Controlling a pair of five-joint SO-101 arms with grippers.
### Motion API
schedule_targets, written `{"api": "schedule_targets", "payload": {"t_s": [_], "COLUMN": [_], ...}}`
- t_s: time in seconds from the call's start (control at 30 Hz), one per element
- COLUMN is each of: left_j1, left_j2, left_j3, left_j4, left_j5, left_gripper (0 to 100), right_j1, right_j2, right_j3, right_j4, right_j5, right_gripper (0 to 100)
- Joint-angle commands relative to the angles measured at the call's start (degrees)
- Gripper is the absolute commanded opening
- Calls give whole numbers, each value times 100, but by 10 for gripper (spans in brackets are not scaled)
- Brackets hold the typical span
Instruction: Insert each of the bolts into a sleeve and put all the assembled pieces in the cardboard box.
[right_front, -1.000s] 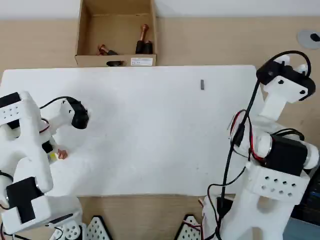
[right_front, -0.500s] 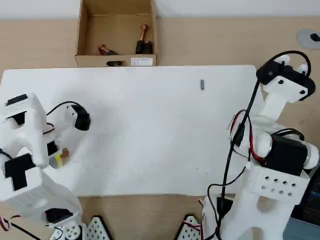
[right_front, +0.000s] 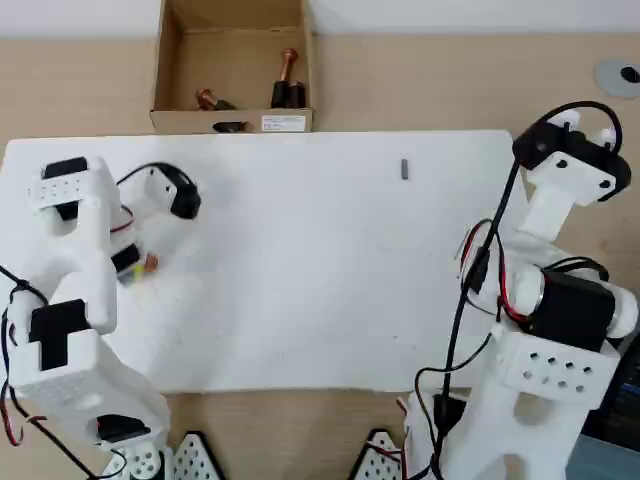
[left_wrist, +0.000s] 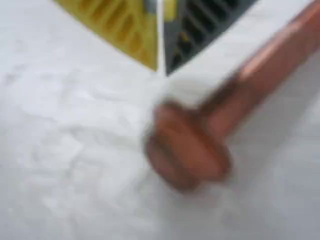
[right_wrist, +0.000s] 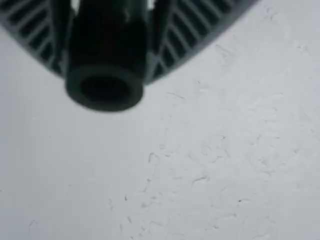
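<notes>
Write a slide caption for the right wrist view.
Right tool grips a black sleeve, open end toward the camera, over the white mat.

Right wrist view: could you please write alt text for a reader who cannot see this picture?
A black sleeve, its open round end toward the camera, sits clamped between the ribbed fingers of the right gripper. Behind it is the white table, marked with small scratches.

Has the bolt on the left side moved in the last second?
Yes. In the high view the bolt, beside the left gripper, has shifted up the white mat toward the cardboard box and slightly toward the middle.
</notes>
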Motion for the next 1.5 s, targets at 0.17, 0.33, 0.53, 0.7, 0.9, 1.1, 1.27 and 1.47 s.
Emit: {"api": "schedule_targets", "payload": {"t_s": [0.17,0.33,0.53,0.7,0.9,1.1,1.27,1.47], "left_j1": [281,396,404,369,352,185,97,79], "left_j2": [-66,-75,22,479,1305,2097,2554,2695], "left_j3": [-651,-1319,-2365,-2769,-3640,-4642,-4976,-4923], "left_j4": [0,316,378,62,70,88,88,88], "left_j5": [62,62,62,211,211,211,176,167], "left_gripper": [9,9,19,96,99,138,157,157], "right_j1": [31,31,31,31,31,31,31,31], "right_j2": [-101,-101,-101,-101,-101,-92,-66,-57], "right_j3": [4,4,13,13,13,13,22,22], "right_j4": [-114,-114,-114,-114,-114,-114,-123,-123], "right_j5": [0,0,0,0,26,35,18,9], "right_gripper": [9,9,9,9,9,9,9,9]}}
